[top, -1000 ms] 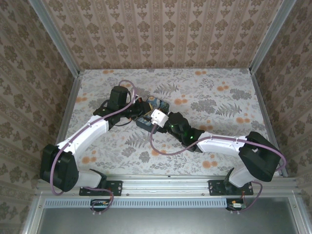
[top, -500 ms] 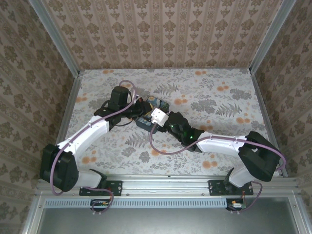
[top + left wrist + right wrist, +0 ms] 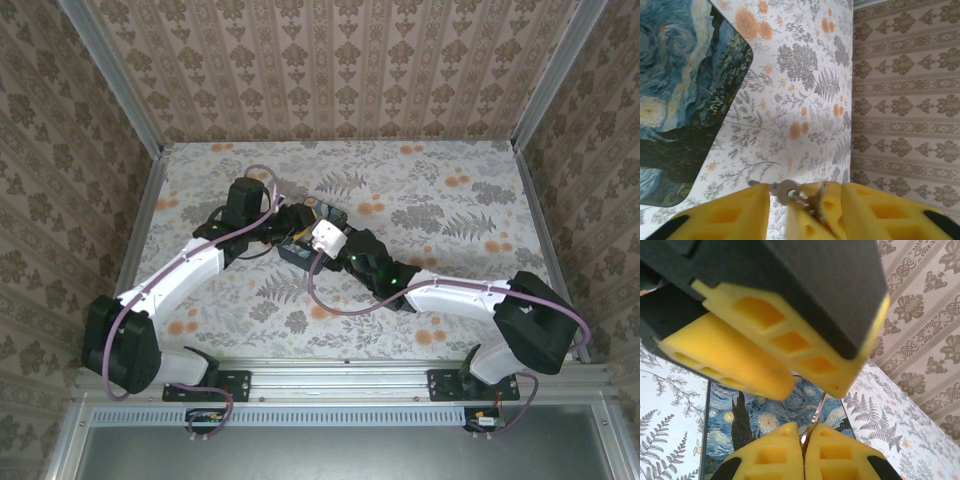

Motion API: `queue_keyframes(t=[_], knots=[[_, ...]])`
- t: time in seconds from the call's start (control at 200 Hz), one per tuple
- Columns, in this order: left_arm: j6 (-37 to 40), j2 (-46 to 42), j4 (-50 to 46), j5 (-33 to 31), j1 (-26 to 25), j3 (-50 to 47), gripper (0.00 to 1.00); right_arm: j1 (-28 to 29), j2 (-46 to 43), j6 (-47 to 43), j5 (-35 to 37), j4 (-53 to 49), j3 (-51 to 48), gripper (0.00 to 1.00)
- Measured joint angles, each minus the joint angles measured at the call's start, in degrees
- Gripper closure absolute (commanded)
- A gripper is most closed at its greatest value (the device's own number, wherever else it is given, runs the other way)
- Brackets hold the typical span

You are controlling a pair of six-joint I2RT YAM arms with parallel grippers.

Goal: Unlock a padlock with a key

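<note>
Yellow-padded right tool (image 3: 803, 440) pinches the key (image 3: 816, 412); left tool (image 3: 802, 194) stands parted around it.

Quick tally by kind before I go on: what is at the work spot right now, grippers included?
key: 1
painted box: 1
grippers: 2 (left gripper open, right gripper shut on the key)
Total: 4

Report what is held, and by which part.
The key, pinched at one end by the shut right end effector; the left end effector stands open.
</note>
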Motion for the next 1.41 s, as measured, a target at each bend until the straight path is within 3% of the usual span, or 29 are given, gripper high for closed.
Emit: queue_keyframes(t=[0.14,0.25,0.405,0.575,0.715,1.0,1.405], knots=[[3.1,-1.7,-3.0,-0.4,2.0,0.0,0.49,-3.9,-5.3,6.1,-7.5,-5.9,0.0,1.00],[8.3,-2.2,-3.4,1.4,2.7,0.2,0.51,-11.3,-10.1,14.5,-21.2,-10.7,0.0,1.00],[17.3,-2.0,-3.5,8.8,2.7,1.7,0.50,-20.6,-12.6,25.4,-40.9,-15.3,0.0,1.00],[23.8,0.2,-0.4,17.3,2.3,3.8,0.51,-23.1,-12.4,33.9,-60.3,-19.4,0.4,1.00],[26.1,1.1,2.9,22.3,1.4,3.4,0.54,-23.4,-11.8,37.8,-71.1,-21.1,1.6,1.00],[27.7,-1.2,8.5,28.3,-0.7,-2.0,0.58,-23.6,-11.4,43.1,-79.1,-21.7,1.6,1.00],[28.8,-2.8,8.9,27.8,-0.4,-3.5,0.54,-25.1,-7.9,52.6,-81.2,-17.9,1.9,1.00]])
